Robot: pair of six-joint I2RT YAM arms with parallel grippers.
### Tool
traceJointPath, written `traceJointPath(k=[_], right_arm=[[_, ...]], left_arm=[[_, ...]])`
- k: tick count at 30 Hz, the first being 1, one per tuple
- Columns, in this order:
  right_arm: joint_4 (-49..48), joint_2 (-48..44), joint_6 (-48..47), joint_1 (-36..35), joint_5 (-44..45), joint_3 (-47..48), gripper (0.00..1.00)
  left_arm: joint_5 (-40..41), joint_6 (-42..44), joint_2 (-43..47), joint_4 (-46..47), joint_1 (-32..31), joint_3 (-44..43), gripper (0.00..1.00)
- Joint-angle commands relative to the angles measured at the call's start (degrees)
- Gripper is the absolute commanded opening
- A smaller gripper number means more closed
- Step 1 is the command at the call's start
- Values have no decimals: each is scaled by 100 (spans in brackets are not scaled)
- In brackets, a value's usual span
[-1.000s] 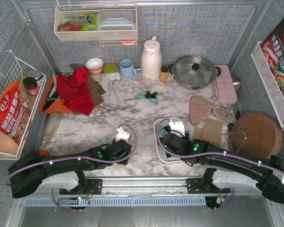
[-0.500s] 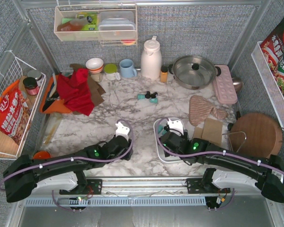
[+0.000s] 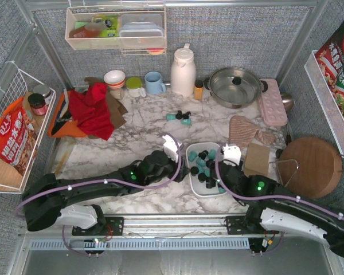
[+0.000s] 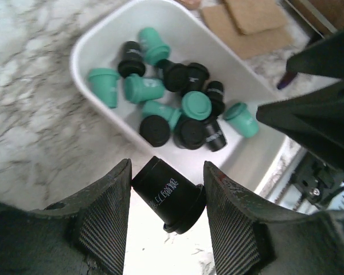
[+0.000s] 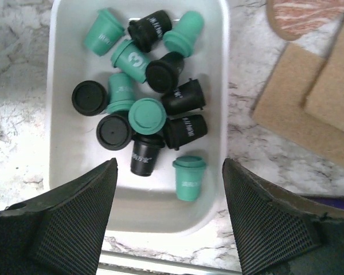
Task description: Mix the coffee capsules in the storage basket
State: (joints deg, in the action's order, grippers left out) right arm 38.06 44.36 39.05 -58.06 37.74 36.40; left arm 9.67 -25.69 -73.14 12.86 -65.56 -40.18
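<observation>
Left jaws pinching stubby black capsule (image 4: 169, 195), right jaws spread empty over smooth white basket (image 5: 215, 103)

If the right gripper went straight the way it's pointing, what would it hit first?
Probably the coffee capsules in the storage basket, likely the teal one nearest; depth is unclear.

A white marble-patterned worktop (image 3: 143, 129) sits enclosed by grey woven-fabric walls (image 3: 229, 34) framed in metal bars (image 3: 246, 5), evenly lit.
</observation>
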Motion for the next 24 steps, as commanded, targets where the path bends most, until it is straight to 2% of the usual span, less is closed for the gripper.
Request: traceJointPath(k=[1,8,12,17,22,24], right_arm=[[398,-781,203,12,617,-200,78],[794,-2065,296,14,918,-578,78],[972,-2414,417,14,876,-696,78],[986,-2482,415,7,805,-714,78],[895,-2374,327,13,825,-729,78],[864,-2306,278,13,823,-707,78]], left_arm=[[-805,115,-420,848,-105,-150,54],[-906,156,-1063,1111,-509,-447,59],[-832,144,-1411,1097,-625,-638,62],[-438,69,-1557,782,-669,-769,75],[11,32,-1142,770,-669,-509,89],[344,0,-886,715,-669,-372,91]])
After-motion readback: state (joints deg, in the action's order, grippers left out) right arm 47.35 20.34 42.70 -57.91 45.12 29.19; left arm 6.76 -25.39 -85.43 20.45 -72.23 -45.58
